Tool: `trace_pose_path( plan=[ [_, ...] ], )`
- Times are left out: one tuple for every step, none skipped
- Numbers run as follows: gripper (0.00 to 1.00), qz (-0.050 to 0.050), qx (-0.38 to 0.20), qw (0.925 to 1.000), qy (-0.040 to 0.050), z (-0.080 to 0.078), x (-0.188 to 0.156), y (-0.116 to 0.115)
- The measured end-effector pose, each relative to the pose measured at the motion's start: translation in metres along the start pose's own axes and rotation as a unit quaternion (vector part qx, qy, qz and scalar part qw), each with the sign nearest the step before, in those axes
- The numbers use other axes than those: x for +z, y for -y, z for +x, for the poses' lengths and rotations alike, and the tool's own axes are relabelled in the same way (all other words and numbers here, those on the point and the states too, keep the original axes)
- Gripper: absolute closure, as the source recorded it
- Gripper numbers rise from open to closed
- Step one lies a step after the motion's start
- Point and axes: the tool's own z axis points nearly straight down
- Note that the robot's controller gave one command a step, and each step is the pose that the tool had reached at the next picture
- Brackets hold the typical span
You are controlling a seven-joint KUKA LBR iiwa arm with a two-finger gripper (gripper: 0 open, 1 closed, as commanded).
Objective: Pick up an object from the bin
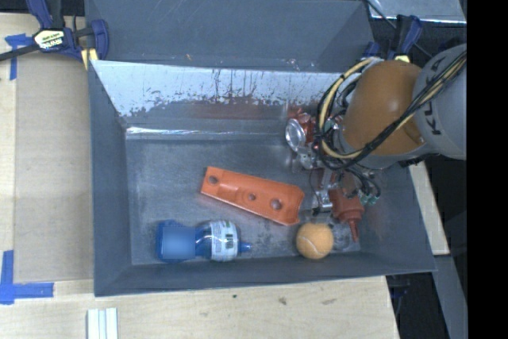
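The robot arm (381, 111) has its jaws, spread or pressed together I cannot tell, low at the right of the grey bin (109, 194), beside the right end of a flat orange bar (250, 195) and just beyond a tan ball (315, 240).

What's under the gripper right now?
The gripper hangs over the right front of the bin, beside the right end of the orange plate and the tan ball. The floor straight beneath it is hidden by the gripper itself.
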Motion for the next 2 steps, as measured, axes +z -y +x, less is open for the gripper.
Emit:
trace_pose_path(
  plan=[
    [0.00,0.001,0.020,0.9998,0.0051,-0.012,0.005,0.005],
    [0.00,0.000,-0.037,0.9993,-0.0001,-0.005,0.008,-0.066]
  ],
)
